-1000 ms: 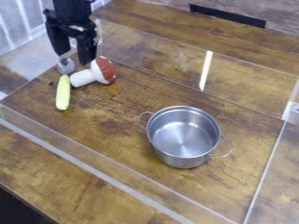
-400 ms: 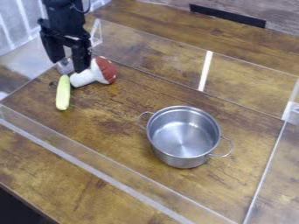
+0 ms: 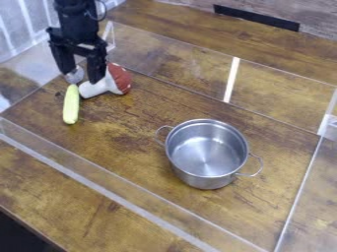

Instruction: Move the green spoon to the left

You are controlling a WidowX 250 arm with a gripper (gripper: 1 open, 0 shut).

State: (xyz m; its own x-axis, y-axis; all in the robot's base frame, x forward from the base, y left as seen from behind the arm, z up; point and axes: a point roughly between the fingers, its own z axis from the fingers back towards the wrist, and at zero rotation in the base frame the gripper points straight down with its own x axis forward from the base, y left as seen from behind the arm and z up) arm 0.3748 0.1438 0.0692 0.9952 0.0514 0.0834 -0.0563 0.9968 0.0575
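**Open gripper above the top end of the green spoon**

The slim green spoon [image 3: 71, 103] with its thick, rounded yellow-green handle lies flat on the brown wooden table [image 3: 145, 187], near the left edge of the view. It runs almost straight up and down the picture. Its upper end sits under the black robot gripper [image 3: 77, 73], and the small grey bowl there is too blurred and shaded to make out clearly; it may be the pale patch just above the handle.

The gripper points down, its two dark fingers [image 3: 95, 71] spread wide with nothing between them. They hang just over the spoon's upper end, and whether they touch it cannot be told.

Just to the right of the spoon's upper end lies the toy mushroom [image 3: 108, 81] with a red cap and white stem, tipped on its side, very near the gripper finger on the right of the picture. It is the nearest thing to the spoon.

The round steel pot [image 3: 207, 152] with two small side handles stands upright and empty, well apart towards the lower right. Clear plastic walls [image 3: 232, 79] edge the work area.
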